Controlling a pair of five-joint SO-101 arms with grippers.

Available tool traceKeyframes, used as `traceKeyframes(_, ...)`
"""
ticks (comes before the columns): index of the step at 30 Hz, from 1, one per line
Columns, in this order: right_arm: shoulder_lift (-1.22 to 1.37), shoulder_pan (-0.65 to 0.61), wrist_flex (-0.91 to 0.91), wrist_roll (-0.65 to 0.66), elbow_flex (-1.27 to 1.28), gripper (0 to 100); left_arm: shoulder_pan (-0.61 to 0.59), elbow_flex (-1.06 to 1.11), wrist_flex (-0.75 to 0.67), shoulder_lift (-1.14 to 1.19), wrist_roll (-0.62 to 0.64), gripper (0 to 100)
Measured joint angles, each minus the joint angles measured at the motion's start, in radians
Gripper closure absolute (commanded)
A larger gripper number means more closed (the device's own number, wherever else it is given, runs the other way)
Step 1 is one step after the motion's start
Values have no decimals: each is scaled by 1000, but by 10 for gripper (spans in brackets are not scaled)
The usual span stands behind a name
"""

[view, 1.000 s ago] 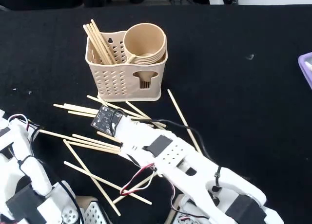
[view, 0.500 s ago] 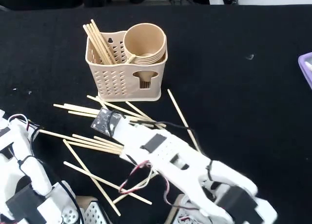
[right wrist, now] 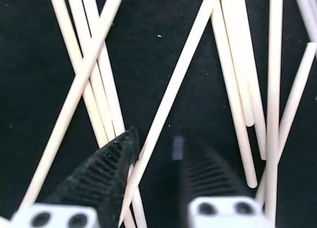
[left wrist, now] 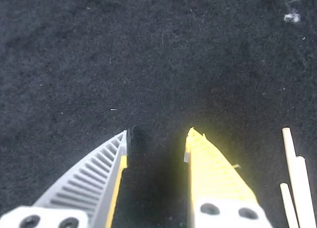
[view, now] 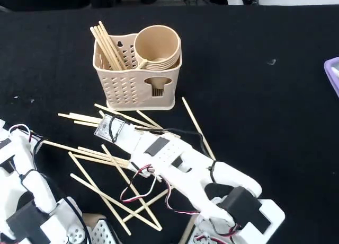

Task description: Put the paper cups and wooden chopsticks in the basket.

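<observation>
The paper cups (view: 157, 46) sit nested in one compartment of the basket (view: 132, 87), and a bundle of wooden chopsticks (view: 107, 45) leans in the other, so that share looks done. More loose chopsticks (view: 98, 155) lie crossed on the tabletop (view: 265, 122) just in front of the basket. The right pincer (right wrist: 154, 138) is spread low over that pile, straddling a single chopstick (right wrist: 182, 74), seemingly to close on it alone. The left pincer (left wrist: 157, 134), also spread, hangs over bare tabletop farther from the basket. Since a second ago the right arm (view: 175, 162) has stretched flatter, and a slanted stick (view: 144, 207) now crosses the pile.
</observation>
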Motion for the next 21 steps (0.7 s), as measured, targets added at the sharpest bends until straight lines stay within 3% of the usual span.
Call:
traceKeyframes(13, -353, -8, 2, 0, 167, 988, 0, 0, 0, 0, 0, 809)
traceKeyframes(21, -278, -183, 2, 0, 181, 987, 0, 0, 0, 0, 0, 809)
